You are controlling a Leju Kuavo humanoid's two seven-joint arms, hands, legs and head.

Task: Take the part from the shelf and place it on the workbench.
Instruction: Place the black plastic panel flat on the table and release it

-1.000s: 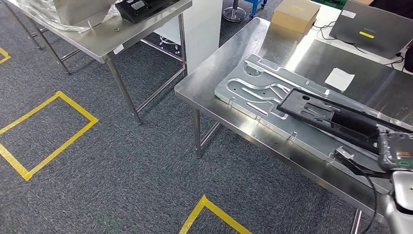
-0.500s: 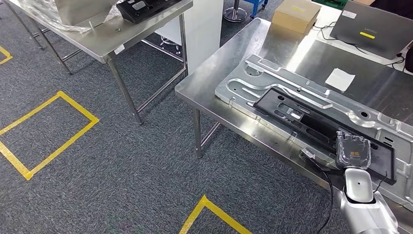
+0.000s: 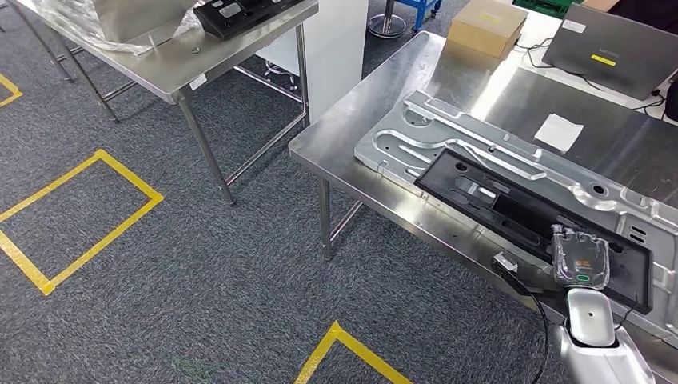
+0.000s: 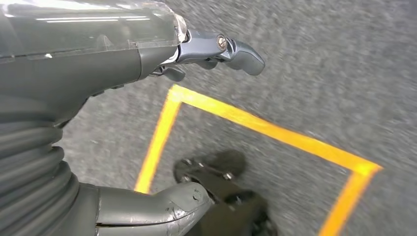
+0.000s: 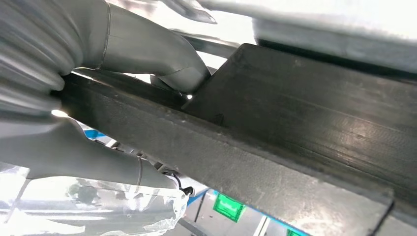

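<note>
Part, a long flat black plastic frame [image 3: 528,220], lies on the silver stamped metal plate [image 3: 480,152] on the steel worktop [image 3: 352,120], its long axis running ten to four o'clock. The right robot hand [image 3: 580,258] grips its four o'clock end, thumb [image 5: 162,56] pressed on the edge; the left robot hand [image 4: 98,59] hangs over the floor holding nothing, fingers apart.

The long black plastic frame part [image 3: 528,214] is laid on the large pressed silver metal panel [image 3: 448,132], which is carried by the steel worktop [image 3: 352,120] on the right. Behind the panel a white paper slip [image 3: 558,132], a brown cardboard box [image 3: 486,24] and a grey laptop [image 3: 612,48] are set. A second steel table [image 3: 172,68] is placed to the left, across the carpeted floor [image 3: 160,280].
</note>
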